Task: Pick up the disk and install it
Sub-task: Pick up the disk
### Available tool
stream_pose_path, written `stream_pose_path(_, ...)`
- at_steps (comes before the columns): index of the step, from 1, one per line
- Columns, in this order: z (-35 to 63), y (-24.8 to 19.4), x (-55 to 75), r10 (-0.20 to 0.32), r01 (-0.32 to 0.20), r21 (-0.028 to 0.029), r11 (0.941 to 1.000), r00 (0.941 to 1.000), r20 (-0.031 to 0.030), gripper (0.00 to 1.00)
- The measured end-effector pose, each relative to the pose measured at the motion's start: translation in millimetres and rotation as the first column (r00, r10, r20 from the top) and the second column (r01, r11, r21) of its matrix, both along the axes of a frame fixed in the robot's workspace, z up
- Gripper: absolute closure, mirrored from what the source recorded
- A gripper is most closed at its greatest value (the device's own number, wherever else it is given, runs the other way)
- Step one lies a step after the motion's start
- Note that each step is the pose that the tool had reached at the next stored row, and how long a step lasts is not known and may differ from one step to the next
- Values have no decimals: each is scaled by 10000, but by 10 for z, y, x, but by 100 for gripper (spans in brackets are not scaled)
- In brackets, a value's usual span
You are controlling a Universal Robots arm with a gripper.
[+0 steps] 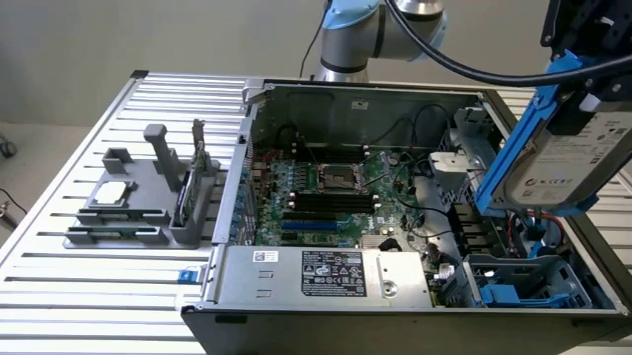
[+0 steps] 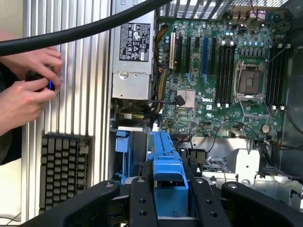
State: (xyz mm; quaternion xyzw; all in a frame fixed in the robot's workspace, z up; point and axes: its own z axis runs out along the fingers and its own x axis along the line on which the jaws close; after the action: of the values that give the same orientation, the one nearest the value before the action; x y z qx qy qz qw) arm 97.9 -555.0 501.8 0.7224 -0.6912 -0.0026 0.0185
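We hold the disk (image 1: 567, 159) clamped in our pincer (image 1: 585, 66), tilted above the open computer case (image 1: 336, 111), at its three o'clock side.

The disk (image 1: 575, 161) is silver-grey with a white label and a blue frame (image 1: 516, 140). The board (image 1: 336, 196) is green with black slots. The box (image 1: 326, 275) is grey. The table (image 1: 89, 296) is silver with groove stripes. The keyboard (image 2: 61, 170) is black.
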Motion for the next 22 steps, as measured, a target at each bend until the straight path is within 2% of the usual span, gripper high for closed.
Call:
stream_pose_path(6,-110,-186,7,-19,19,11,10000,10000,7,67)
stream_pose_path(8,-145,-229,11,-35,35,17,10000,10000,14,67)
stream_pose_path(13,-236,-283,66,-60,60,18,10000,10000,16,67)
stream_pose_path(19,-345,-312,141,-120,120,18,9999,9999,16,67)
stream_pose_path(22,-390,-315,143,-253,253,17,9997,9997,-7,67)
